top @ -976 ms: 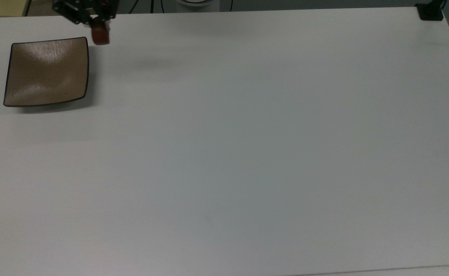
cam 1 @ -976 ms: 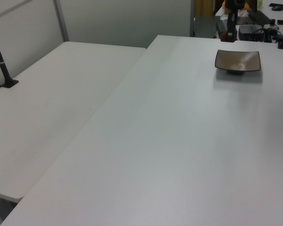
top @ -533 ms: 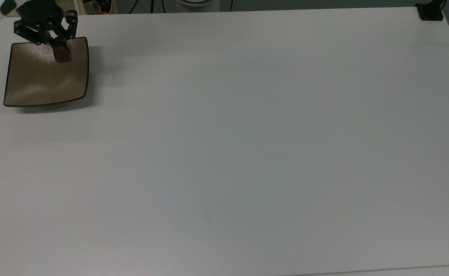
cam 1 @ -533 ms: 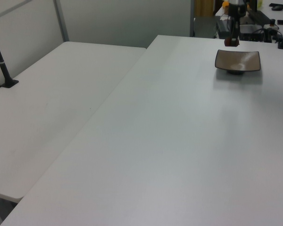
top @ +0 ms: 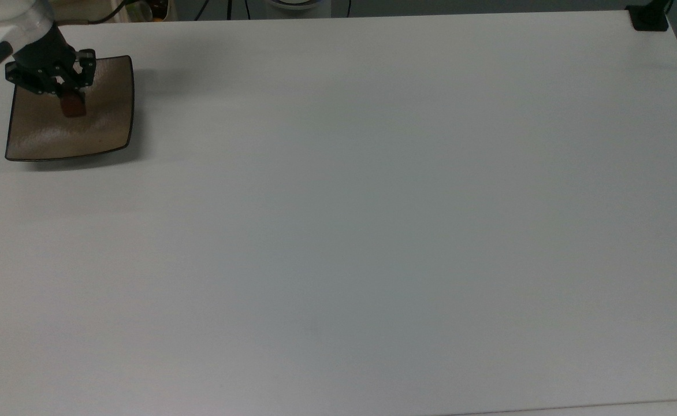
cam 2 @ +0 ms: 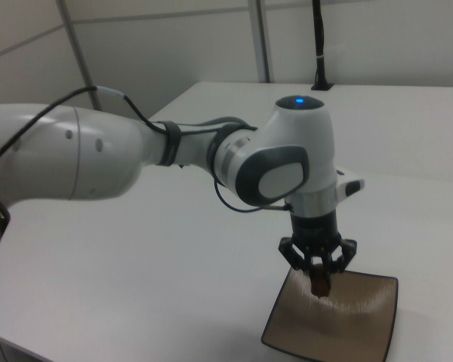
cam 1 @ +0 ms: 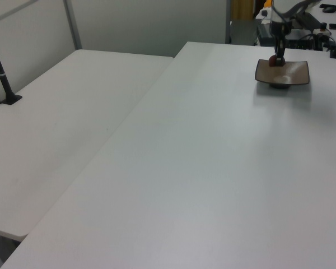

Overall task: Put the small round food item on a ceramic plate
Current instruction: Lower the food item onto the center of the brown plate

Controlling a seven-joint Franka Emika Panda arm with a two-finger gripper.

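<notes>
The small round food item [top: 73,106], a dark reddish-brown lump, is being held between the closed fingers of the gripper [top: 68,99] and is being kept over the ceramic plate [top: 93,130]. In the top view it is being seen above the plate's middle; in the right view the item [cam 2: 319,285] is being shown hanging from the gripper [cam 2: 318,277] just above the plate's [cam 2: 362,328] near-left region. The item is not touching the glazed surface. In the left view the item [cam 1: 274,59] is being seen at the left side of the plate [cam 1: 291,73], under the gripper [cam 1: 278,54], which is being pointed straight down.

The plate, square, tan and dark-rimmed, is being carried by the white table [top: 373,231] near its far-left corner in the top view. The white arm [cam 2: 136,158] is being stretched in from the right view's left, with a dark cable running along it. A black post base [top: 649,17] is being seen at the table's far-right corner in the top view.
</notes>
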